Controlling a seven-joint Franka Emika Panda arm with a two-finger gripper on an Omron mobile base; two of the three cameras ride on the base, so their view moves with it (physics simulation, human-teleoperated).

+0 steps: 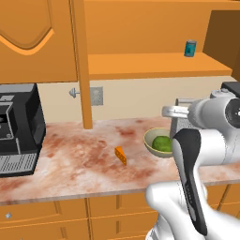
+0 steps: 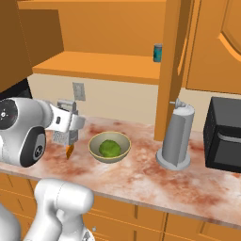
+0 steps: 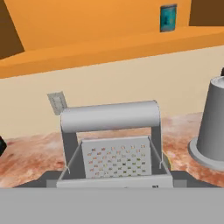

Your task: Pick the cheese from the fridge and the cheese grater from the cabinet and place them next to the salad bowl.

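Left base view: one cheese (image 1: pixel 121 155) wedge lies on the counter (image 1: pixel 70 159), left of the one salad bowl (image 1: pixel 158 142), with open marble toward the coffee machine (image 1: pixel 18 129).

Right base view: the tool (image 2: pixel 66 127) grasps the cheese grater (image 2: pixel 66 135) just left of the bowl; bare counter separates bowl and grey cylinder (image 2: pixel 176 136).

Hand view: the grater's handle stands upright, one teal can (image 3: pixel 168 18) on the far shelf (image 3: pixel 109 46).

Bare counter (image 1: pixel 89 159) beside salad bowl (image 1: pixel 151 140)

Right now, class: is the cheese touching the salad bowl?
Apart. In the left base view, bare counter separates the cheese from the salad bowl.
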